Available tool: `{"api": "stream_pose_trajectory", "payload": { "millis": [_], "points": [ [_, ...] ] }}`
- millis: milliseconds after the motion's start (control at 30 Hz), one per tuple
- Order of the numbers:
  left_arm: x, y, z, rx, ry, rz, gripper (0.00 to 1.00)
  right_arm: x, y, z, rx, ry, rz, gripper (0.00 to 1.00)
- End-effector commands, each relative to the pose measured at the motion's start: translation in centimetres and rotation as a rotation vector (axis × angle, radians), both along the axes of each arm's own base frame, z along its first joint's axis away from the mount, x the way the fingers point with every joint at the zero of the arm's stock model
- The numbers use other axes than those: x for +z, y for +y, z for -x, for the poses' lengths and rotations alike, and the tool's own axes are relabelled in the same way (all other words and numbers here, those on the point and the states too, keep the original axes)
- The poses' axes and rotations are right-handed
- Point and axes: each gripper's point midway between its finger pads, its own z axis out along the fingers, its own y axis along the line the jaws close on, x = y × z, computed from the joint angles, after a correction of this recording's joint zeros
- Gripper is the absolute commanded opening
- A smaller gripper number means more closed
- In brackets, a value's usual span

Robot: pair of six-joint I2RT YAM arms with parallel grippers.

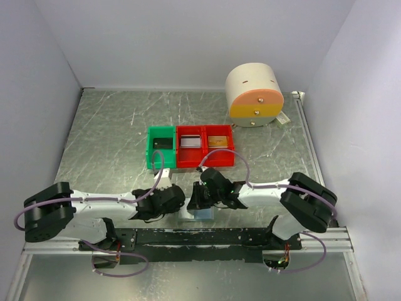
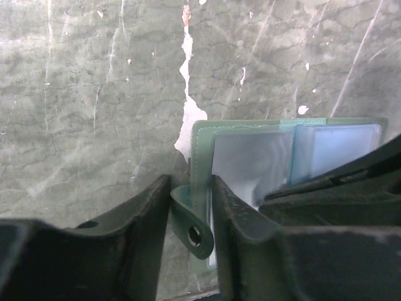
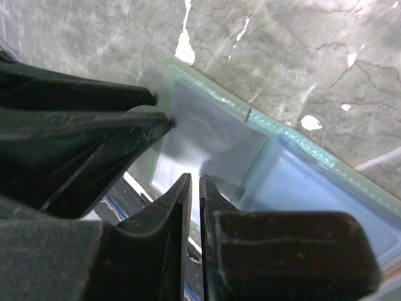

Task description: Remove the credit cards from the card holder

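On scuffed grey table [image 1: 100,138], white-walled enclosure [image 1: 188,37].

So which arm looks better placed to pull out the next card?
Probably the right. Its gripper is nearly closed over the card holder's left clear pocket, while the left gripper straddles the holder's tab, seemingly just steadying it.

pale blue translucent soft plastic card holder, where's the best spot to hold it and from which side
Probably the left border of the pale blue translucent soft plastic card holder, approached from its left. The stitched edge strip and the snap tab there stand clear of the clear pockets, so the left gripper, already straddling that tab, would not pinch a pocket shut.
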Motion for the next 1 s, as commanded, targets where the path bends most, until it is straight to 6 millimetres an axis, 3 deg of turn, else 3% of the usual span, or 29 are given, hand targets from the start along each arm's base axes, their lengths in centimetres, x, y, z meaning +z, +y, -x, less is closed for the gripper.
{"api": "stream_pose_trajectory", "payload": {
  "millis": [0, 133, 200, 267, 333, 467, 600, 800, 967],
  "points": [
    [-1.2, 0.8, 0.1, 0.014, 0.023, -0.058, 0.37, 2.1, -0.1, 0.3, 0.044, -0.043, -0.026, 0.12],
    [-1.4, 1.1, 0.3, 0.003, 0.032, -0.074, 0.26, 4.0, -1.6, -1.6, -0.037, -0.123, 0.037, 0.18],
    [-1.2, 0.9, 0.4, -0.009, 0.03, -0.067, 0.24, 4.5, -3.4, -2.9, -0.155, -0.162, 0.089, 0.27],
    [-1.0, 0.6, 0.5, -0.033, 0.027, -0.054, 0.24, 5.0, -5.4, -3.7, -0.263, -0.19, 0.108, 0.42],
    [-0.8, 0.2, 0.5, -0.052, 0.023, -0.043, 0.24, 5.1, -7.0, -3.8, -0.321, -0.2, 0.111, 0.52],
    [-0.5, -0.1, 0.5, -0.065, 0.021, -0.035, 0.19, 5.2, -7.8, -3.2, -0.281, -0.202, 0.114, 0.53],
    [-0.5, 0.0, 0.6, -0.067, 0.027, -0.037, 0.16, 3.0, -9.3, -2.6, -0.23, -0.168, 0.258, 0.47],
    [-0.3, 0.0, 0.6, -0.071, 0.024, -0.038, 0.12, 2.1, -7.2, -0.9, -0.152, -0.086, 0.163, 0.39],
    [-0.1, 0.0, 0.6, -0.072, 0.022, -0.037, 0.12, 2.2, -7.1, -0.9, -0.164, -0.086, 0.137, 0.38]
  ]
}}
